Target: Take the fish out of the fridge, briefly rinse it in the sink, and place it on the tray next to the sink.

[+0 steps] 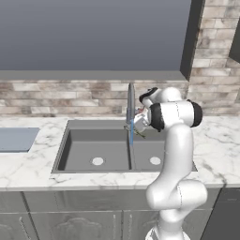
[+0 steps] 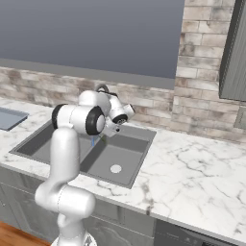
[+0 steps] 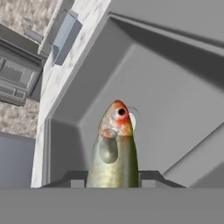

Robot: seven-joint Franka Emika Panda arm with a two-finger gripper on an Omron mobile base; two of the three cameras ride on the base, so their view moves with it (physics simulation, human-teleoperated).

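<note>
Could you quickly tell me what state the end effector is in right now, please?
End effector: shut on the fish, held above the sink.

fish [image 3: 114, 151] tail hidden below tool, tray [image 1: 16, 139] cut off

The fish [image 3: 114, 151] hangs over the sink [image 3: 175, 87], tray [image 3: 65, 37] beside.

The white arm [image 2: 65, 158] rises at the left and bends over the dark grey sink [image 2: 122, 156], its hand above the basins. A thin blue stream [image 2: 92, 141] shows just below the hand. The blue-grey tray [image 2: 9, 117] lies on the marble counter [image 2: 192, 168] at the far left.
</note>
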